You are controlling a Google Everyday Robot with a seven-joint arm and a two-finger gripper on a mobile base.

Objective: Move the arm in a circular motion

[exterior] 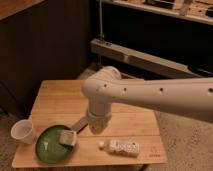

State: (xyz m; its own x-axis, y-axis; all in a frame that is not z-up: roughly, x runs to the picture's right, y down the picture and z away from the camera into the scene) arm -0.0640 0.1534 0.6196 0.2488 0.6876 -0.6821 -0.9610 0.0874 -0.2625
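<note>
Where the tubular arm [150, 95] bends, its gripper [98, 128] overhangs the wooden table [55, 95].

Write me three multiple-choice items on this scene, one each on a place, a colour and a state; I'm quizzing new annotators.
1. Where is the gripper?
A) at the arm's lower end, over the table, by the pan's handle
B) under the table
C) on the floor

2. What colour is the pan?
A) red
B) green
C) blue

3. How is the white bottle?
A) standing upright
B) lying on its side
C) held in the air

Key:
1 A: the arm bends down over the tabletop and ends beside the handle.
2 B: the pan's inside is plainly green.
3 B: the bottle lies flat near the table's front edge.
</note>
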